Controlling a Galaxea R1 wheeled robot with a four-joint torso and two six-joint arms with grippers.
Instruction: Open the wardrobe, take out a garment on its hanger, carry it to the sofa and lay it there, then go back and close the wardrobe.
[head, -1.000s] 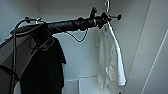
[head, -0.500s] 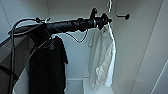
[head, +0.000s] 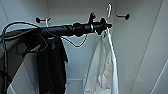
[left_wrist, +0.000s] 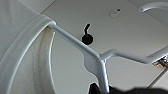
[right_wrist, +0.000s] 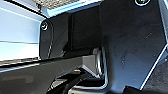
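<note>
I am looking into the open wardrobe, with white walls all round. My left gripper reaches in at shoulder height and is shut on the white hanger just below its curved hook. The white garment hangs limp from it, bunched toward the right. In the left wrist view the hanger runs down into the gripper, with the garment's shoulder draped over one arm. The hook sits left of a black wall peg and apart from it. The sofa is out of view.
A black T-shirt hangs at the left under my arm, near a second black peg. A cable loops below the arm. The wardrobe's right side panel stands close. The right wrist view has dark robot parts.
The hanger with the white garment has drawn left, away from the right peg. The garment has swung and now hangs wider and more in front.
</note>
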